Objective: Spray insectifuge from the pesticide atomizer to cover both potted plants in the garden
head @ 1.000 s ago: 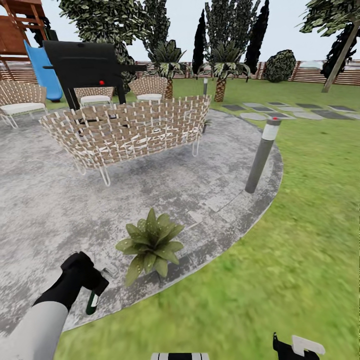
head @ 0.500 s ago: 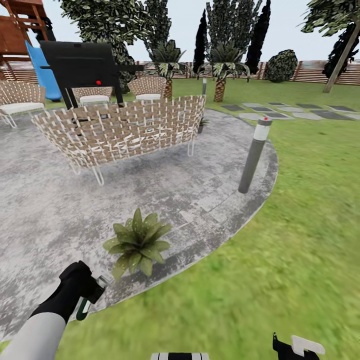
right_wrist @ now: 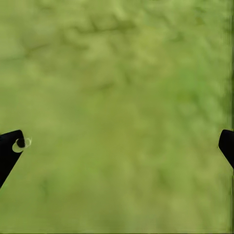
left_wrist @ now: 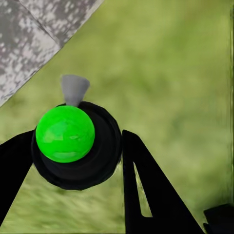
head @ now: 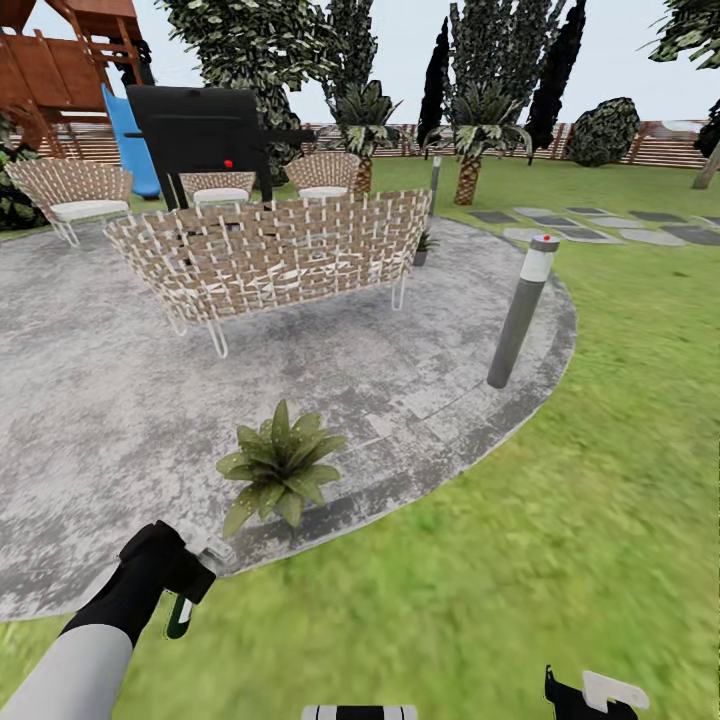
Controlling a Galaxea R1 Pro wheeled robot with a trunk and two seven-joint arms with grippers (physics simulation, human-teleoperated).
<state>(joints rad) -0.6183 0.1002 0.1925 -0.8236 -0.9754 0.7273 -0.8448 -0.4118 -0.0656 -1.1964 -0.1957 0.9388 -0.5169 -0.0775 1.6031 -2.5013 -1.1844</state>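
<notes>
My left gripper (head: 182, 583) is at the lower left of the head view, shut on the pesticide atomizer (head: 180, 617), a small dark bottle hanging down over the patio's edge. In the left wrist view the atomizer (left_wrist: 73, 146) shows a bright green cap and a grey nozzle, with a black finger (left_wrist: 141, 185) on either side. One potted plant (head: 278, 470) sits on the stone just ahead and right of that gripper. A second small potted plant (head: 425, 245) stands beyond the sofa's right end. My right gripper (right_wrist: 117, 146) is open wide over grass.
A grey bollard lamp (head: 520, 312) stands at the round stone patio's (head: 90, 400) right rim. A wicker sofa (head: 270, 255), a black grill (head: 205, 130) and wicker chairs (head: 70, 190) lie further back. Lawn (head: 600, 480) spreads to the right, with stepping stones (head: 600, 235) and a fence beyond.
The camera has shifted, so the whole scene sits slightly differently. The left gripper keeps its hold on the atomizer, which now hangs over the patio's grassy edge instead of over stone.
</notes>
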